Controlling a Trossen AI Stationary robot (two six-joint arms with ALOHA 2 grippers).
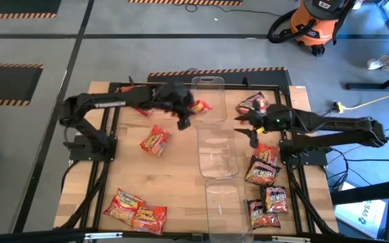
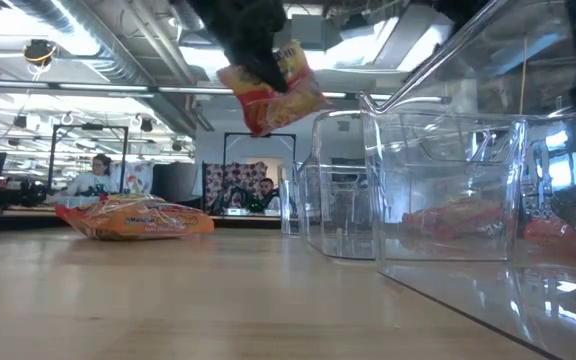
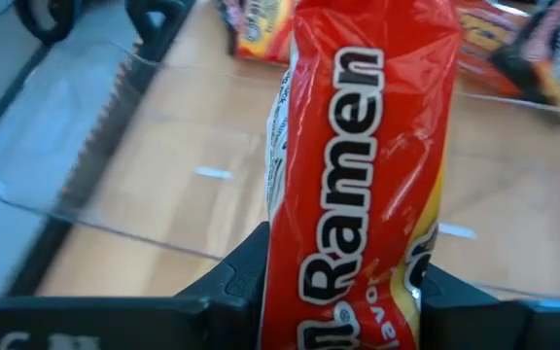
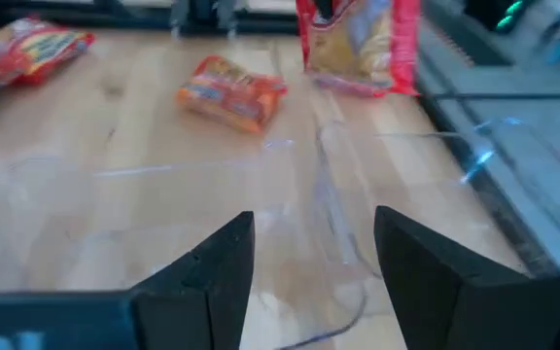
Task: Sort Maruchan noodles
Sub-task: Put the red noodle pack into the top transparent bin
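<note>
My left gripper (image 1: 185, 112) is shut on a red-yellow Maruchan packet (image 1: 200, 106) in the air beside the far clear bin (image 1: 211, 94). The low view shows the packet (image 2: 273, 92) hanging high above the table. My right gripper (image 4: 314, 267) is open and holds nothing. It hovers at the right side of the middle clear bin (image 1: 218, 154), fingers pointing toward the table's left. An orange packet (image 1: 154, 141) lies flat left of the bins. Two more (image 1: 134, 209) lie near the front left corner. Several dark packets (image 1: 263, 169) lie on the right. My left gripper pinches the red-yellow packet between its two fingers (image 3: 236, 282), one on each flat face, near one short end (image 3: 353, 292). The fingers come from above, slanting toward the table's right. The packet is lifted clear and hangs tilted below the fingers (image 2: 258, 55).
Three clear bins stand in a row down the table's middle, the nearest one (image 1: 225, 206) at the front edge. Another red packet (image 1: 137, 102) lies under the left arm, a dark one (image 1: 252, 102) near the far right corner. People sit in the room behind (image 2: 93, 175).
</note>
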